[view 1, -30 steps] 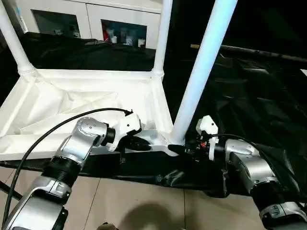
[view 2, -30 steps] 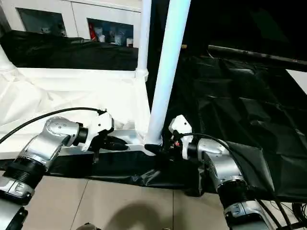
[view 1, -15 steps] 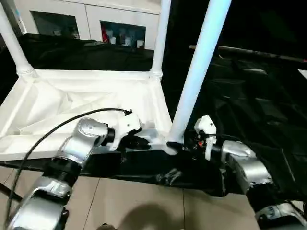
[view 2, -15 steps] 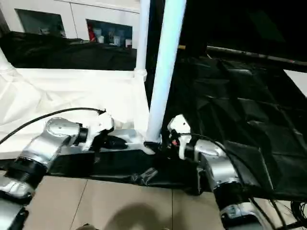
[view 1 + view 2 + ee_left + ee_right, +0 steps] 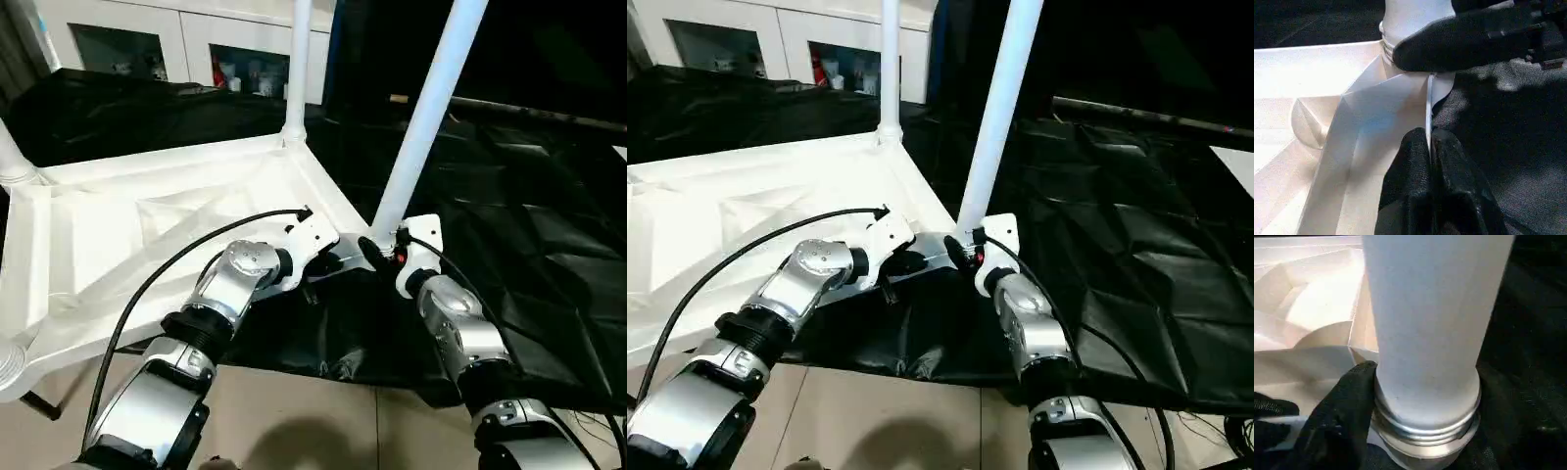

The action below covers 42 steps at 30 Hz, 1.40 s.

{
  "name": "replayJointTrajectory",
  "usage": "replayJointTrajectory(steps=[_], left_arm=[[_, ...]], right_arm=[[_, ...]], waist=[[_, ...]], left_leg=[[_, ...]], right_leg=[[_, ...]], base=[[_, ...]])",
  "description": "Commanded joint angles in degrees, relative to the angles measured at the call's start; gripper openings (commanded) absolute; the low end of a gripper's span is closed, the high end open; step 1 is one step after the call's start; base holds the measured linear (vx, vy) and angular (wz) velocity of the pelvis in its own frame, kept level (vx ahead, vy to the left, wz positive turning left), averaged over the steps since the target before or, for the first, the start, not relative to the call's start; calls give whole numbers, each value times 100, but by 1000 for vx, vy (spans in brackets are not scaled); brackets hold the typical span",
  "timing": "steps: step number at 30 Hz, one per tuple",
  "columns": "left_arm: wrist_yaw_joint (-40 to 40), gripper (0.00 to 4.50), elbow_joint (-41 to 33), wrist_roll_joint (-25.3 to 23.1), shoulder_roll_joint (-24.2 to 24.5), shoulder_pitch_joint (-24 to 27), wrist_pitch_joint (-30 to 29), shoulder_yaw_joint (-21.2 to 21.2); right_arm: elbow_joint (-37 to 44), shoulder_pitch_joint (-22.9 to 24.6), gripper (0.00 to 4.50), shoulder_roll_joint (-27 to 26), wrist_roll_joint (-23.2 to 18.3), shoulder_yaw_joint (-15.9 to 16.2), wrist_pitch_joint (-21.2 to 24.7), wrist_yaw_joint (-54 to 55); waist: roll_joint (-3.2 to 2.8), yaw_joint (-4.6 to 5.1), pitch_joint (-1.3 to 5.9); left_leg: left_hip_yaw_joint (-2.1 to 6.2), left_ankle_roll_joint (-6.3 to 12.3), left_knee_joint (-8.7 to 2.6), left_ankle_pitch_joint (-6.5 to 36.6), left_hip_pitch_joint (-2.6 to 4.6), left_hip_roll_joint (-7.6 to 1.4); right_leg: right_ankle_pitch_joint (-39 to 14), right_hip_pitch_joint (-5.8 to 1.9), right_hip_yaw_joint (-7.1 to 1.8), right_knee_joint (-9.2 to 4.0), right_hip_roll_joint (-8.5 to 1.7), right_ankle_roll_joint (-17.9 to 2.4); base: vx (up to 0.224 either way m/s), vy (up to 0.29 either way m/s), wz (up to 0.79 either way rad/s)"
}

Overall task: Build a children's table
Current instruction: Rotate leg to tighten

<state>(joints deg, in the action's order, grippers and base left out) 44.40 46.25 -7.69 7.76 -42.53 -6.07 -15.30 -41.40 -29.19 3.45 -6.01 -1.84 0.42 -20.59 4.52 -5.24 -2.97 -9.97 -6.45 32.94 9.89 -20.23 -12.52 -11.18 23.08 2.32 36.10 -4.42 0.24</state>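
While the tabletop (image 5: pixel 147 225) lies flipped with its ribbed underside up across the left half of the frame on the black-draped worktop (image 5: pixel 549 255), it looks like thin, hollow plastic, so I'd guess light but a bit flexy and slick. The left pincer (image 5: pixel 328 262) is pressed together, pinching the thin rim wall near the corner at frame centre. That edge seems a decent handle, though I'd expect it to bend if yanked. The right pincer (image 5: pixel 377 250) is spread around the base of the near leg (image 5: pixel 426 108), one finger (image 5: pixel 1337 426) against the ringed collar where it meets the socket. Low down by the socket is probably the best spot: the smooth tapered tube would likely slip or lever higher up. Another leg (image 5: pixel 297 69) stands at the far corner, upper middle.
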Motion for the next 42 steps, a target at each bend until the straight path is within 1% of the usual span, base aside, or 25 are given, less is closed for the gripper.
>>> replayJointTrajectory(steps=[1, 3, 4, 5, 6, 7, 8, 9, 11, 12, 13, 14, 15, 16, 18, 19, 25, 26, 28, 30, 32, 34, 37, 40, 42], left_arm=[[-75, 0, 191, 108, -104, 57, 127, 44], [185, 0, 138, 123, 25, 97, 124, 5], [302, 0, 111, 141, 76, 114, 132, 1], [679, 0, 22, 196, 250, 165, 159, -12], [757, 0, 11, 203, 287, 172, 172, -17], [1062, 0, -67, 253, 404, 215, 274, -50], [1122, 0, -84, 266, 424, 224, 284, -54], [1304, 0, -139, 312, 483, 252, 323, -63], [2044, 0, -437, 536, 726, 388, 382, -107], [2325, 0, -574, 605, 837, 443, 348, -148], [2325, 0, -574, 605, 837, 443, 348, -148], [2691, 0, -780, 698, 1000, 520, 265, -196], [2724, 0, -798, 706, 1014, 527, 257, -200], [2834, 0, -867, 747, 1064, 547, 212, -203], [3039, 0, -999, 833, 1136, 589, 124, -195], [3101, 0, -1050, 853, 1158, 608, 105, -191], [3148, 0, -1196, 879, 1192, 678, 48, -165], [3113, 0, -1196, 882, 1183, 685, 49, -154], [3101, 0, -1195, 886, 1182, 685, 46, -151], [3101, 0, -1192, 891, 1185, 686, 32, -146], [3090, 0, -1232, 885, 1186, 707, 3, -125], [3103, 0, -1286, 894, 1195, 731, -37, -118], [3134, 0, -1318, 911, 1214, 752, -72, -127], [3163, 0, -1327, 923, 1227, 765, -99, -128], [3053, 0, -1309, 900, 1202, 775, -89, -106]], right_arm=[[251, 6, 355, -142, -79, 500, -180, -838], [366, 55, 385, 100, -75, 589, -178, -1215], [429, 83, 391, 206, -86, 618, -148, -1385], [633, 173, 392, 545, -143, 694, -36, -1948], [665, 188, 392, 606, -155, 695, -24, -2066], [756, 229, 392, 781, -195, 706, 15, -2357], [774, 237, 392, 812, -204, 709, 24, -2408], [823, 258, 392, 900, -230, 716, 50, -2549], [980, 313, 392, 1187, -300, 738, 146, -3018], [1029, 326, 392, 1281, -322, 750, 182, -3180], [1029, 326, 392, 1281, -322, 750, 182, -3180], [1128, 359, 392, 1420, -382, 794, 256, -3466], [1137, 362, 392, 1433, -388, 798, 263, -3492], [1172, 373, 392, 1476, -403, 821, 290, -3580], [1234, 395, 392, 1533, -388, 893, 347, -3748], [1257, 409, 392, 1552, -366, 937, 372, -3823], [1295, 470, 392, 1595, -221, 1170, 332, -3985], [1277, 467, 392, 1589, -185, 1207, 320, -3996], [1263, 463, 392, 1592, -161, 1224, 311, -4003], [1224, 449, 365, 1595, -134, 1222, 288, -3973], [1171, 422, 355, 1560, -161, 1153, 286, -3877], [1172, 408, 325, 1527, -255, 1101, 330, -3887], [1223, 404, 317, 1507, -342, 1057, 378, -3940], [1239, 415, 283, 1487, -422, 1015, 424, -3977], [1237, 442, 278, 1450, -509, 956, 511, -3959]], waist=[[70, -2, 333], [64, -9, 331], [66, 5, 324], [75, -7, 320], [76, -17, 328], [60, -4, 319], [67, -3, 326], [63, 1, 329], [65, 2, 330], [52, -2, 333], [43, -3, 341], [35, -5, 341], [28, -24, 348], [31, -23, 341], [32, -51, 340], [24, -62, 338], [52, -83, 339], [83, -81, 339], [63, -85, 333], [67, -85, 336], [70, -85, 341], [66, -86, 341], [60, -83, 344], [64, -80, 346], [62, -79, 346]], left_leg=[[-39, 258, -353, 1168, -33, -15], [-37, 274, -351, 1207, -32, -24], [-30, 267, -358, 1202, -54, -22], [-20, 272, -366, 1182, -52, -16], [-36, 322, -340, 1205, -37, -31], [-21, 329, -361, 1178, -71, -31], [-19, 321, -361, 1155, -69, -33], [-25, 325, -352, 1141, -53, -42], [-26, 318, -355, 1089, -48, -59], [-32, 330, -349, 1091, -29, -69], [-40, 358, -338, 1019, -12, -75], [-50, 372, -339, 957, -1, -73], [-50, 385, -335, 972, 22, -83], [-57, 406, -337, 921, -3, -79], [-61, 381, -338, 915, 7, -74], [-57, 352, -348, 921, 6, -78], [-58, 276, -346, 976, -5, -69], [-59, 276, -345, 965, -7, -71], [-58, 268, -347, 974, -2, -69], [-57, 257, -346, 972, -4, -69], [-56, 257, -343, 924, -5, -69], [-60, 271, -340, 894, -3, -67], [-60, 287, -337, 878, -5, -66], [-62, 303, -334, 839, -8, -60], [-61, 306, -333, 860, -4, -64]], right_leg=[[-1456, -259, -183, -524, -296, -859], [-1585, -255, -182, -538, -301, -827], [-1633, -265, -177, -540, -298, -808], [-1692, -283, -163, -553, -292, -784], [-1644, -263, -179, -552, -297, -798], [-1646, -276, -175, -547, -310, -816], [-1645, -284, -172, -550, -307, -813], [-1575, -261, -177, -539, -303, -862], [-1415, -274, -178, -506, -303, -970], [-1334, -254, -180, -498, -302, -1014], [-1060, -248, -187, -465, -295, -1127], [-837, -241, -186, -448, -284, -1218], [-755, -240, -180, -434, -285, -1267], [-629, -251, -181, -416, -282, -1329], [-592, -261, -177, -412, -279, -1331], [-632, -268, -174, -413, -286, -1322], [-831, -279, -181, -432, -304, -1216], [-852, -278, -179, -434, -301, -1204], [-931, -267, -182, -441, -302, -1174], [-957, -269, -182, -442, -302, -1150], [-887, -274, -182, -430, -300, -1154], [-824, -270, -181, -426, -296, -1170], [-756, -275, -180, -419, -293, -1199], [-688, -283, -180, -411, -288, -1212], [-710, -278, -178, -413, -290, -1223]], base=[[0, 0, 0], [0, 0, 0], [0, 0, 0], [0, 0, 0], [0, 0, 0], [0, 0, 0], [0, 0, 0], [0, 0, 0], [0, 0, 0], [0, 0, 0], [0, 0, 0], [0, 0, 0], [0, 0, 0], [0, 0, 0], [0, 0, 0], [0, 0, 0], [0, 0, 0], [0, 0, 0], [0, 0, 0], [0, 0, 0], [0, 0, 0], [0, 0, 0], [0, 0, 0], [0, 0, 0], [0, 0, 0]])
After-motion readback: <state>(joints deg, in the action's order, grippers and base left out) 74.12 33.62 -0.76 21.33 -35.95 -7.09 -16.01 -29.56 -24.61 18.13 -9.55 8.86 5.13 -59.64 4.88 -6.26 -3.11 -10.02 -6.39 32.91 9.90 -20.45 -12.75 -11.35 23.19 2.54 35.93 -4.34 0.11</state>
